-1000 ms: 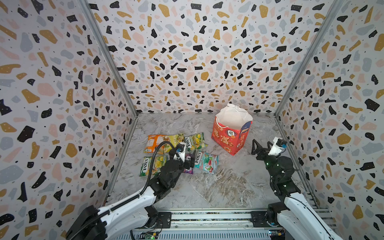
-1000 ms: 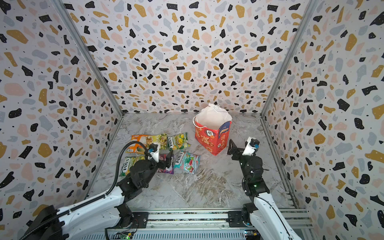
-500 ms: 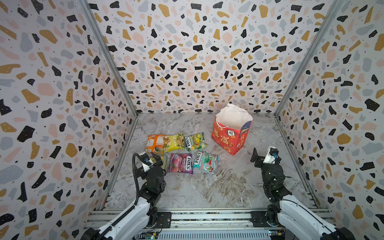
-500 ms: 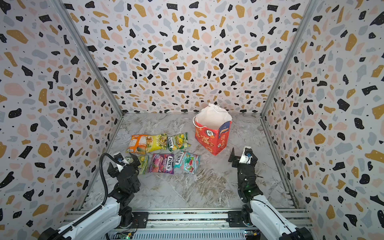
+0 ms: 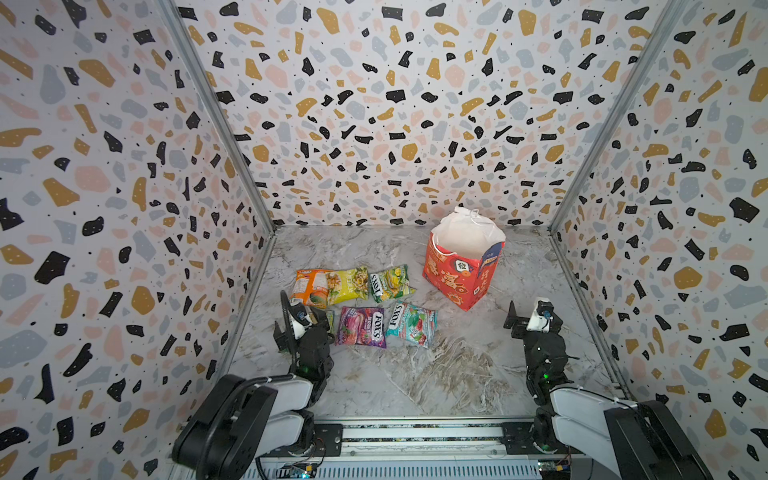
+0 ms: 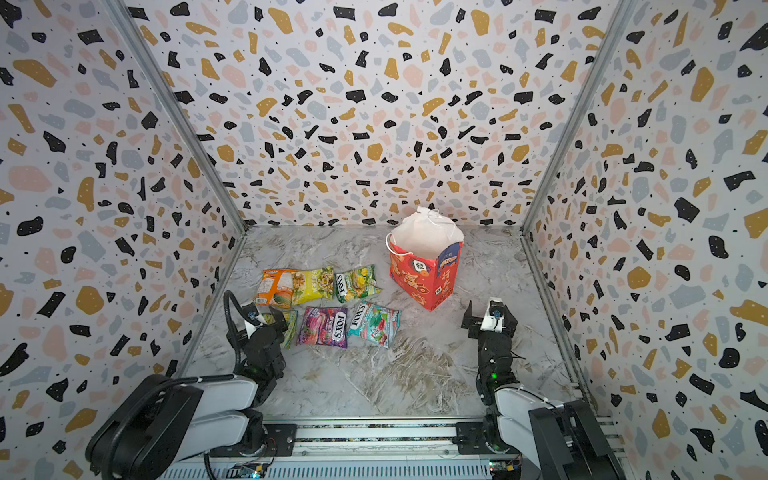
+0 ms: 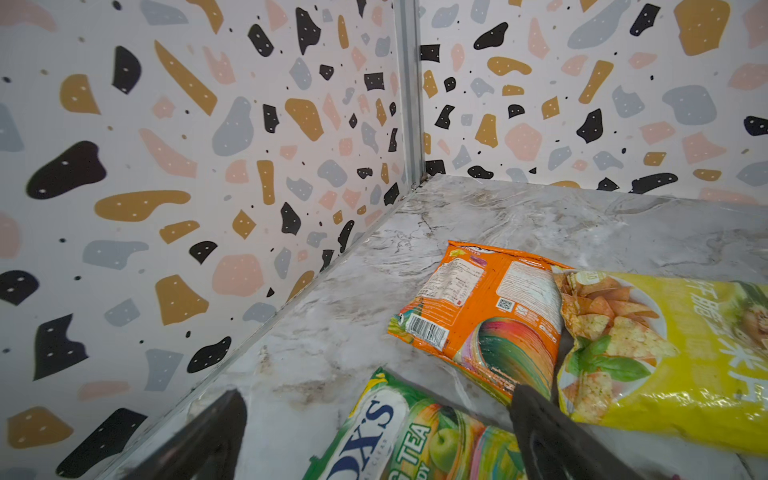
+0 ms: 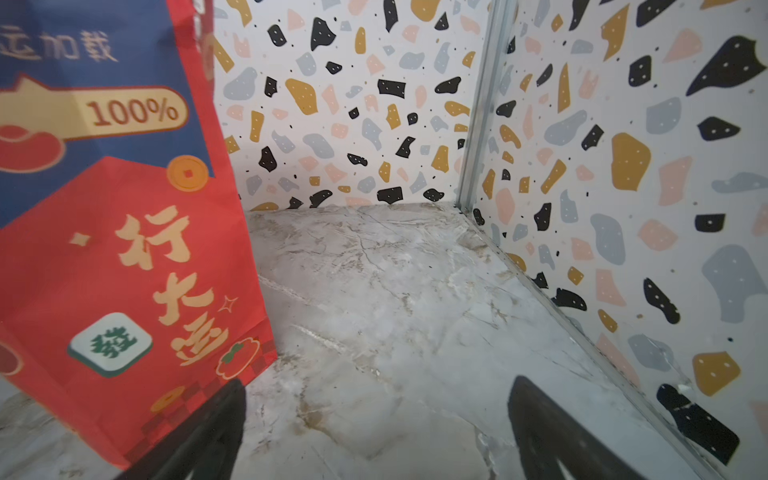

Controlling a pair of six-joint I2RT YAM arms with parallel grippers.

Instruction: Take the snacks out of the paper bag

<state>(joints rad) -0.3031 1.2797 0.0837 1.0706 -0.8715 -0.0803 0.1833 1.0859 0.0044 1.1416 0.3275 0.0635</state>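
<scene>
Red paper bag standing upright at the back right of the desk, mouth up, and only white lining shows from above. Six snacks lie flat in two rows off to its left, well clear. The right end effector is the nearer one, jaws wide apart and empty, with the bag's corner just ahead and to its left. The left end effector, also spread and empty, hovers over the green packet. Looks finished, unless something hides at the bottom.
</scene>
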